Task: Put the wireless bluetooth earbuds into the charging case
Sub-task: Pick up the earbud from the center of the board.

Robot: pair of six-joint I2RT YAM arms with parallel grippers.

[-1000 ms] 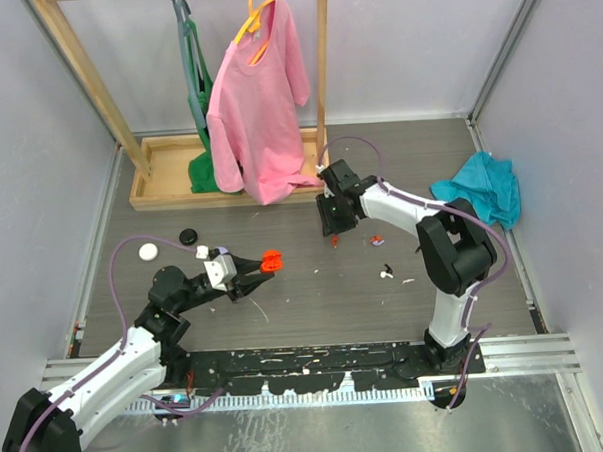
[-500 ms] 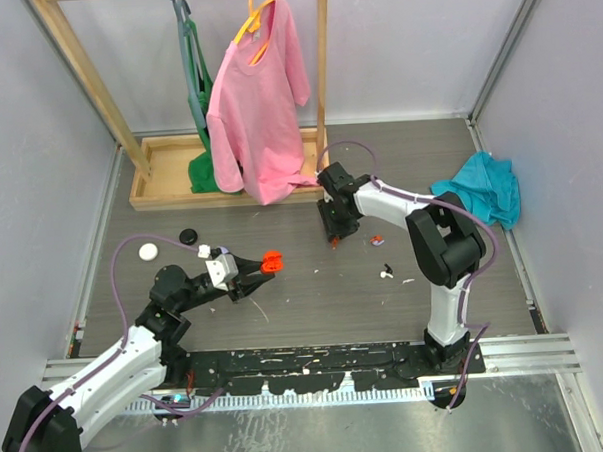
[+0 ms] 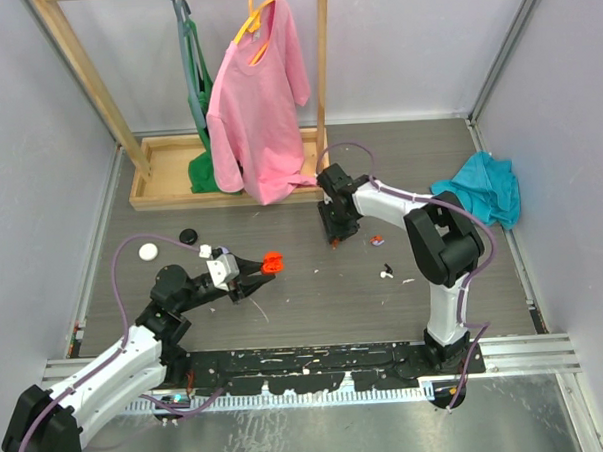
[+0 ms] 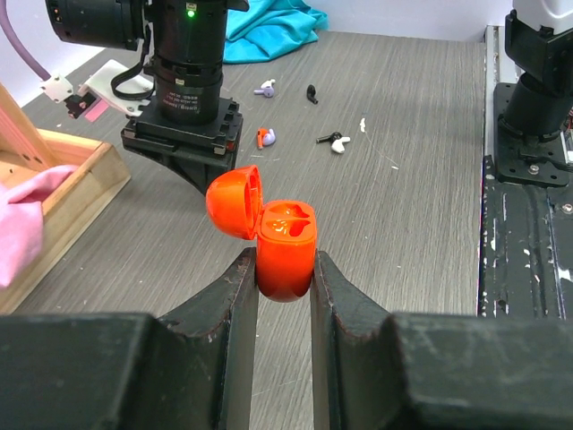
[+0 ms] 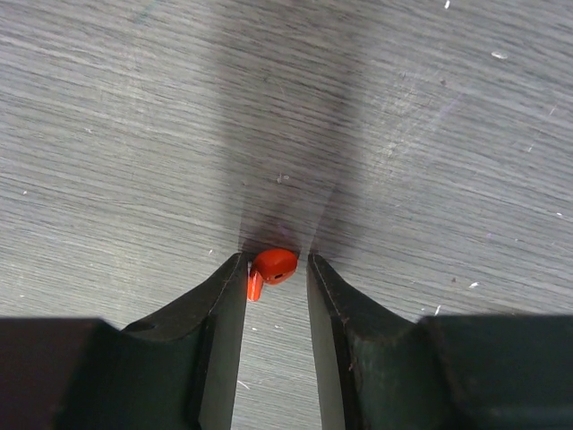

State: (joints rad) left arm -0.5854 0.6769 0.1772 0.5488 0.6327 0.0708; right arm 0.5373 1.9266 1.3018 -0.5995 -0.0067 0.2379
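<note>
Over the last second the right arm has been folded in at its elbow, and the right fingers (image 5: pixel 276 265) have been settled a little lower over the desk (image 3: pixel 315 295). They have been brought to stand astride a red earbud (image 5: pixel 273 266). In the right wrist view the earbud is seen lying on the desk between the two fingertips. Its stem lies against one inner face, and a sliver of bare desk shows before the other. The right fingers are therefore parted narrowly and nothing is gripped yet.

The left arm has been kept where it was. The left fingers (image 4: pixel 285 269) are closed tightly on the lower half of the orange charging case (image 4: pixel 286 246), which is held clear of the desk. The lid (image 4: pixel 235 202) is hinged back beyond the fingertips, and the sockets are turned upward.

It is judged that the approach to the earbud has been completed and that only the closing of the grip remains before a lift toward the waiting case. Because the earbud sits off-centre in the gap, it may be pushed sideways as the fingers close. Other loose earbuds (image 3: pixel 387 273) are left on the desk, apart from both pairs of fingers.
</note>
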